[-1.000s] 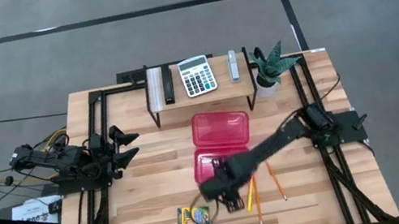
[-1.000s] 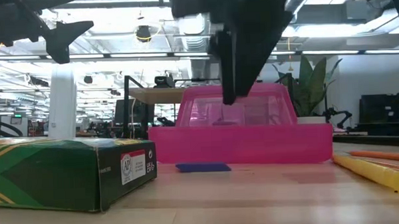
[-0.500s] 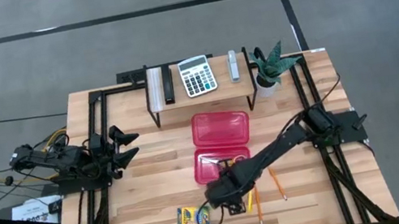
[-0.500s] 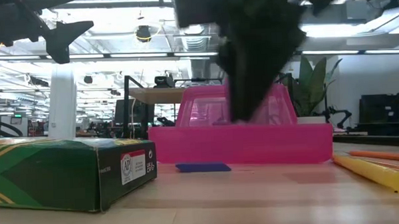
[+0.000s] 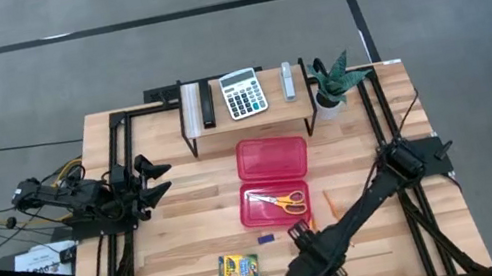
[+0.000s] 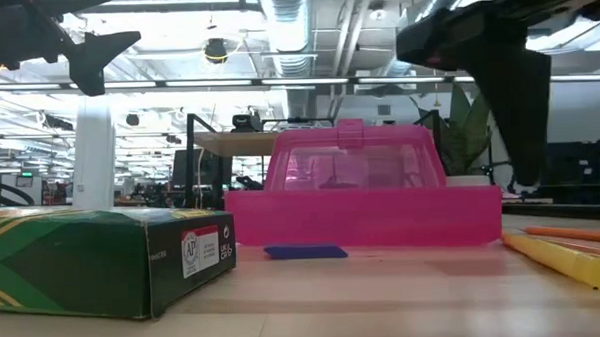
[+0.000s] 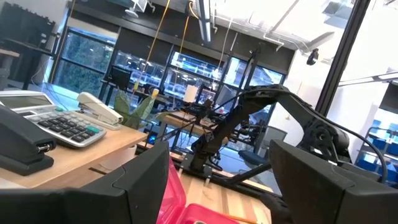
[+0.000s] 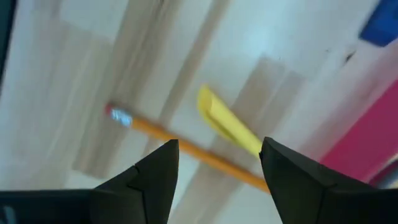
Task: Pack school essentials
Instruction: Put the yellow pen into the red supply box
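Right gripper (image 5: 308, 271): dark, two-fingered, low centre of the high view near the table's front edge; fingers parted and holding nothing, as its wrist view shows. Beneath it, seen between the finger tips in that view: a thin orange pencil (image 8: 180, 146) with a metal ferrule and a broader yellow pencil (image 8: 228, 121), lying side by side on pale wood grain; in the high view both are largely covered by the arm. Red translucent case (image 5: 274, 180): glossy plastic, hinged lid laid open, centre of the high view, above and left of the gripper. Yellow-handled scissors (image 5: 280, 199): flat inside the case's lower half. Tiny blue eraser (image 5: 266, 239): flat rectangle on the table just below the case. Yellow-green crayon box (image 5: 236, 268): printed cardboard, left of the gripper, apart from it. Left gripper (image 5: 153, 176): fingers spread, empty, at the left of the table (image 5: 184, 245), well away.
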{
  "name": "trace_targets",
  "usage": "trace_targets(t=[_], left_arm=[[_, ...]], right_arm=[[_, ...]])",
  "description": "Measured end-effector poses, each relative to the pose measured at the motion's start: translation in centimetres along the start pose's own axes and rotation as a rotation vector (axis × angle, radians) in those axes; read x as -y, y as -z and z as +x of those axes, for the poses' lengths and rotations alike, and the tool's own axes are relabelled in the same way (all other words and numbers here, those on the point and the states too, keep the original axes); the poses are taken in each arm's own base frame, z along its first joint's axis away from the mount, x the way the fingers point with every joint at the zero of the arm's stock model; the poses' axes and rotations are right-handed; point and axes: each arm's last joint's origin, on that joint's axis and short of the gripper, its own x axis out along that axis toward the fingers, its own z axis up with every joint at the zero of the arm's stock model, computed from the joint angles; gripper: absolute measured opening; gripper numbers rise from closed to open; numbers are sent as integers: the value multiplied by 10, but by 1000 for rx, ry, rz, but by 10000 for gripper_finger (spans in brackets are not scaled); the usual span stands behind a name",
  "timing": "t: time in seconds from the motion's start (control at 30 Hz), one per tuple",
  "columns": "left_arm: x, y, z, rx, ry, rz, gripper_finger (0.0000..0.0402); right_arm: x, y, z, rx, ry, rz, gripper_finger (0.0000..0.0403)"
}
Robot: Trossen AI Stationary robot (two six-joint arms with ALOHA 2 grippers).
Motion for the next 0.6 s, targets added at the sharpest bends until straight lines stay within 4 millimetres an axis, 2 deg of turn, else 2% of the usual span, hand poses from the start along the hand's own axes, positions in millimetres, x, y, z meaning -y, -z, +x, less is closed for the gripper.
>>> trace_targets(t=[0.3, 0.47, 0.6], left_arm=[[-1, 0, 0, 5, -18, 0, 263], [-1, 0, 0, 5, -20, 0, 263], [-1, 0, 0, 6, -21, 0, 263]], right_arm=[[18, -2, 1, -3, 14, -87, 249], [21, -2, 2, 1, 1, -108, 249], [21, 0, 14, 1, -19, -102, 249]])
